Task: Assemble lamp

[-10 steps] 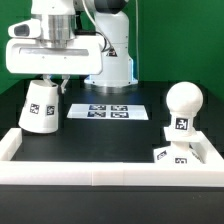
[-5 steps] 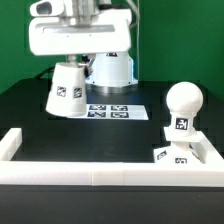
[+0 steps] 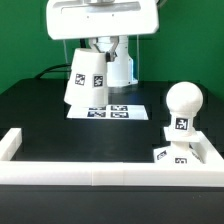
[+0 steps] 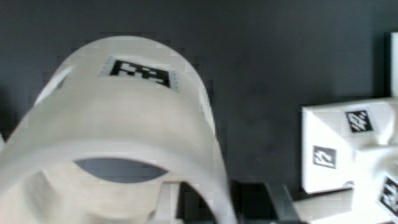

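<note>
In the exterior view, the arm's white wrist block fills the top of the picture, and the shade [image 3: 85, 79] hangs from beneath it, lifted clear of the black table [image 3: 40, 115]. The shade is tilted, its narrow end up under the wrist and its wide end down toward the exterior view's left, with two square tags showing on its side. The claw [image 3: 89, 48] itself is between the wrist block and the top of the shade, and its fingers show here, gripping the narrow end; since the shade is in the air with nothing else touching it, the claw is holding it. Just below and behind the shade lies the marker board [image 3: 112, 111], flat on the table. Well apart, toward the exterior view's right, the bulb [image 3: 184, 108] stands upright with its round head on top (one tag on its neck). It sits on the flat base [image 3: 173, 154], which rests in the corner of the white border rail [image 3: 100, 172].

In the wrist view, the shade [image 4: 116, 125] takes up most of the picture, seen along its length, with one tag near its far end and its open mouth close to the camera. The base [image 4: 356, 145] shows beside it on the dark table, tags visible. The claw's fingers are not clearly visible.
</note>
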`<state>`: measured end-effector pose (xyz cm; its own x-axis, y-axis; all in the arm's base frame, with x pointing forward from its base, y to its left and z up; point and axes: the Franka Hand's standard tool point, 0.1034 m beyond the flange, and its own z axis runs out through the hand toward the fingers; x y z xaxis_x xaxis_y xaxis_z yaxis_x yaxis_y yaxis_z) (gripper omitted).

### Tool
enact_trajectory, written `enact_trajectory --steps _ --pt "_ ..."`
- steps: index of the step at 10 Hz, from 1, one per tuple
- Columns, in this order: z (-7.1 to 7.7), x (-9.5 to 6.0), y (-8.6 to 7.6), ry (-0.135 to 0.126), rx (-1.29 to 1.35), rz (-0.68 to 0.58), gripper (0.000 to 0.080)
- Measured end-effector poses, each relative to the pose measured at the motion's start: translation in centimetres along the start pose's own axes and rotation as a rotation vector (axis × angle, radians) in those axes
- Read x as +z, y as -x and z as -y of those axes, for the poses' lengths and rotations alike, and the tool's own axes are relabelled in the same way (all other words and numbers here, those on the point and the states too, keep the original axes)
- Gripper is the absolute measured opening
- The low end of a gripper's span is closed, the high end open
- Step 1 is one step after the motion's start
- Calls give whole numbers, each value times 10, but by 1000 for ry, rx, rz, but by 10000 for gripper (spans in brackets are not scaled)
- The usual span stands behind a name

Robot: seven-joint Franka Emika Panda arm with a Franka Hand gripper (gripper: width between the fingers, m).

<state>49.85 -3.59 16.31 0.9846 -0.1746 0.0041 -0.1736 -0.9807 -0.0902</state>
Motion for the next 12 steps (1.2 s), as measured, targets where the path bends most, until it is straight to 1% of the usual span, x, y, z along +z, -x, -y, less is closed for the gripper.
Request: enact_trajectory --steps 3,4,5,8,10,12 --pt "3 0 0 -1 -1 4 45" --pt "21 -8 -3 -25 12 34 45" --pt "39 -19 -15 -40 12 21 45" --pt "90 -46 -34 -56 85 22 45" --pt "118 -59 -42 -53 135 30 45" --pt "138 -68 -59 -55 161 27 45"
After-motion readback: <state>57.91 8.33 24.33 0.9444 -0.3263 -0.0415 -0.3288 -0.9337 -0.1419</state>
